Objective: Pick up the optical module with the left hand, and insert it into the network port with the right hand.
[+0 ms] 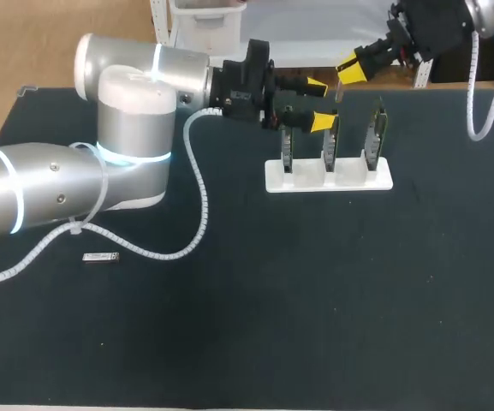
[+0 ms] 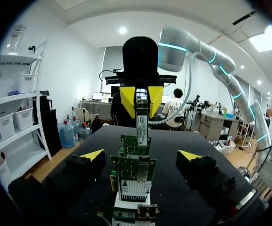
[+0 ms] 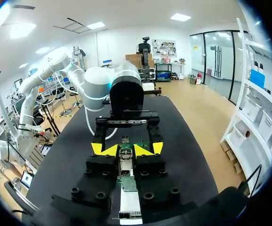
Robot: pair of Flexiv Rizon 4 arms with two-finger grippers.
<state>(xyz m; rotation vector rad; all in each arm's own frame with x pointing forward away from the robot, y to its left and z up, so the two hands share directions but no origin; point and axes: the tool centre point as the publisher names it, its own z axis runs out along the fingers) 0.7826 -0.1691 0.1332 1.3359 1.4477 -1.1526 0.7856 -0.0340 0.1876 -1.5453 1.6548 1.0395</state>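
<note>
The right gripper point(image 1: 348, 69) pinches the optical module point(image 2: 142, 125). The left gripper point(image 1: 318, 104) is spread wide near 3 network cards point(image 1: 373, 137).

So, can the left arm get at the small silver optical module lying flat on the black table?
Probably yes. The small silver optical module lies in the open on the black table, nothing over it, and the left gripper has its jaws open. It must first back away from the white card stand.
</note>
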